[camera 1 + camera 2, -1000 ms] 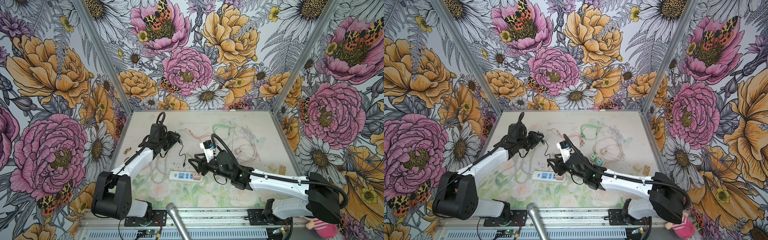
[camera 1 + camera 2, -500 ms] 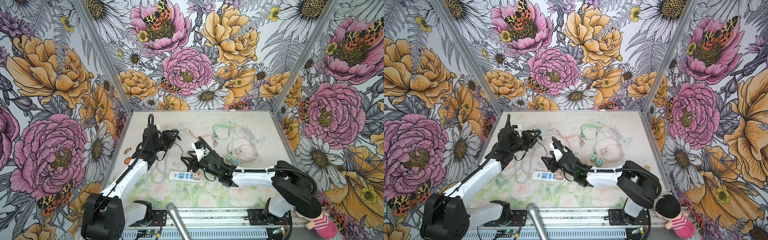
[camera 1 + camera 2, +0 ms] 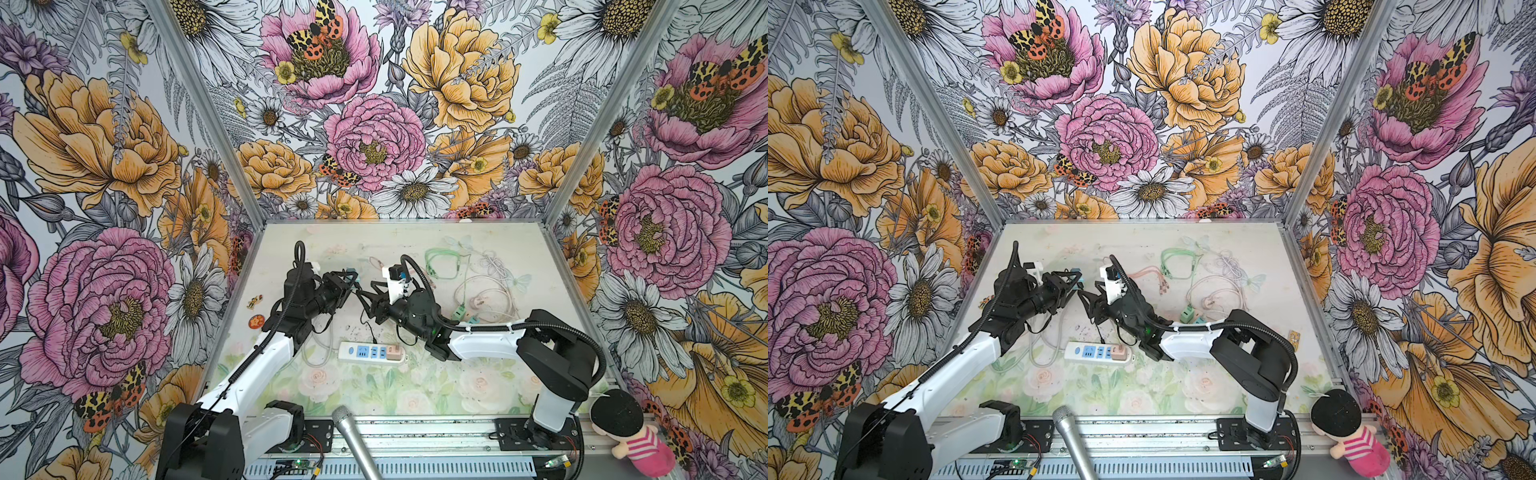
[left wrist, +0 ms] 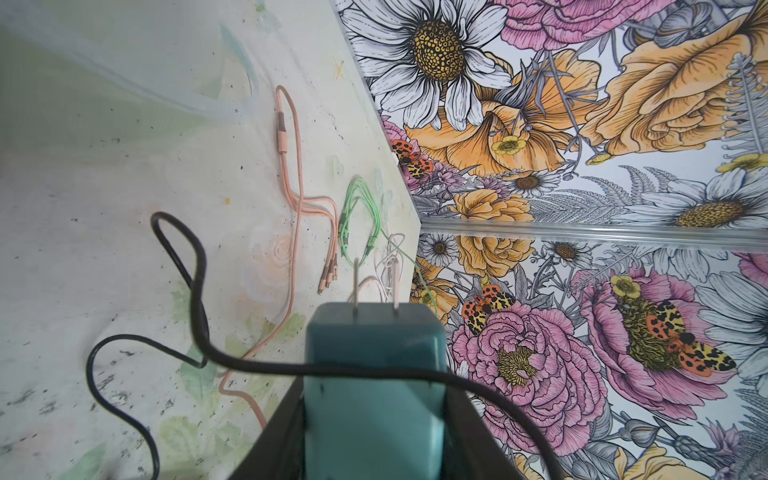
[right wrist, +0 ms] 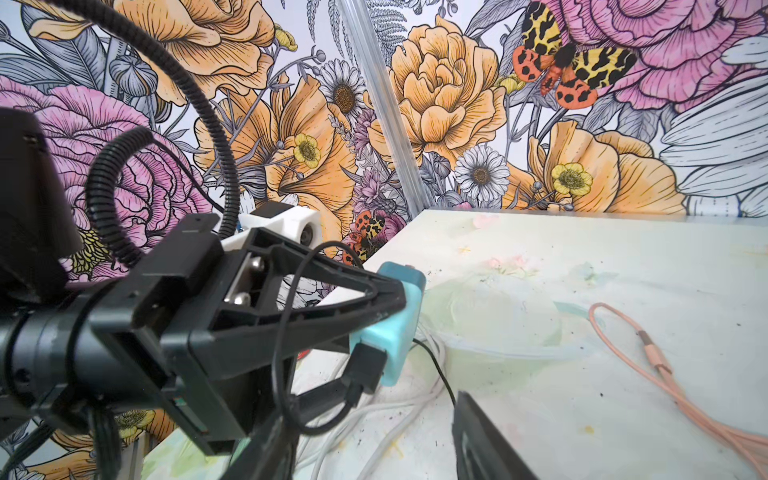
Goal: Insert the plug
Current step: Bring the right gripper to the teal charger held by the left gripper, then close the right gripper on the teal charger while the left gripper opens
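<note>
Surface: pale, flower-printed surface [image 3: 415,390], shut in by walls [image 3: 374,104] of big painted blooms.
Left gripper: my left gripper [image 3: 348,279] is closed on the teal plug [image 4: 374,374], one finger against each side of its body.
Plug: raised off the surface and held in my left gripper. Its two metal prongs [image 4: 356,282] point straight out past my fingertips.
Black cable: a black cable [image 4: 199,291] is plugged into the side of the plug and loops down onto the surface under my left gripper.
Right gripper: my right gripper [image 3: 365,289] has its jaws apart with nothing between them. Its tips face my left gripper and sit just beside the plug.
Power strip: the white power strip [image 3: 372,352] lies flat, lower than both grippers and apart from the plug. A pink plug [image 3: 395,352] sits in the end nearer my right arm.
Beyond the prongs: a pink cable [image 4: 286,166] and a green cable [image 4: 357,216] lie loose on the surface.
</note>
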You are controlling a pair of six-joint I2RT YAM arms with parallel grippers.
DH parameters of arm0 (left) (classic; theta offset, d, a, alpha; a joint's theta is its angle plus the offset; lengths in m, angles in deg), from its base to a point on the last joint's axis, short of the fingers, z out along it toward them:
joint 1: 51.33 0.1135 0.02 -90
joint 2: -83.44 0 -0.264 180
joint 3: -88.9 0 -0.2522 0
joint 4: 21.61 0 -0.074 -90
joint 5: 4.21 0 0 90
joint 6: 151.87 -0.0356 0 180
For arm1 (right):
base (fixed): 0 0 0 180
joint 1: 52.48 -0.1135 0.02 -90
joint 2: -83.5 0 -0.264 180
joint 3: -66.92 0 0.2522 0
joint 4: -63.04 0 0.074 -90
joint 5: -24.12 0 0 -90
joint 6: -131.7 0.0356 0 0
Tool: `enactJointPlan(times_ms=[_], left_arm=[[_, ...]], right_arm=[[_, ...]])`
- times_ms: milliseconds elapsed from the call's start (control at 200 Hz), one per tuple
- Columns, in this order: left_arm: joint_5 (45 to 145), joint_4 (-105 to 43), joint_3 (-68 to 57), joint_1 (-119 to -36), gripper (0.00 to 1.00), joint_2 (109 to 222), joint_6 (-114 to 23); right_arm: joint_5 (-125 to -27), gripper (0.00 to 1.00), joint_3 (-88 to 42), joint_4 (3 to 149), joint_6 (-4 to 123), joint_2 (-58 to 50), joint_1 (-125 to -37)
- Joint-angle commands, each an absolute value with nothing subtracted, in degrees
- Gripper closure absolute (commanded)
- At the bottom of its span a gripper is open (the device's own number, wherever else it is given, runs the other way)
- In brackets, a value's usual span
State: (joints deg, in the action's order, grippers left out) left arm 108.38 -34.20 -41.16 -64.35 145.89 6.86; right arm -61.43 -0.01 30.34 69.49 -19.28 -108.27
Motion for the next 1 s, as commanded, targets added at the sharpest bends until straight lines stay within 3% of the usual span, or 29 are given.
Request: enactJointPlan(times_ms=[0, 280, 395, 495, 831, 906, 996], left_arm=[[108.30, -30.26, -42.17, -65.22, 0.87, 145.10, 8.03], [106.76, -28.72, -43.36, -68.18, 0.87, 144.66, 9.17], [106.19, -28.51, -43.76, -69.04, 0.87, 144.22, 9.35], [105.64, -28.51, -43.93, -69.72, 0.87, 144.21, 9.55], [105.38, -26.86, -43.23, -72.30, 0.87, 145.65, 10.17], [105.49, -26.60, -43.41, -72.57, 0.87, 145.48, 10.23], [105.49, -27.39, -43.51, -71.80, 0.84, 144.78, 9.47]], right_arm=[[-61.68, 0.41, -2.38, 29.19, 70.68, -20.94, -108.38], [-59.55, 0.45, -4.55, 29.10, 71.76, -23.27, -108.16], [-59.14, 0.56, -5.14, 29.70, 72.24, -24.14, -108.03], [-58.07, 0.73, -4.59, 28.94, 73.25, -24.34, -107.68], [-57.08, 0.66, -5.06, 30.30, 73.16, -24.34, -107.18], [-57.08, 0.75, -5.73, 32.10, 72.98, -24.20, -106.91], [-57.23, 0.99, -6.82, 36.20, 72.68, -23.37, -106.67]])
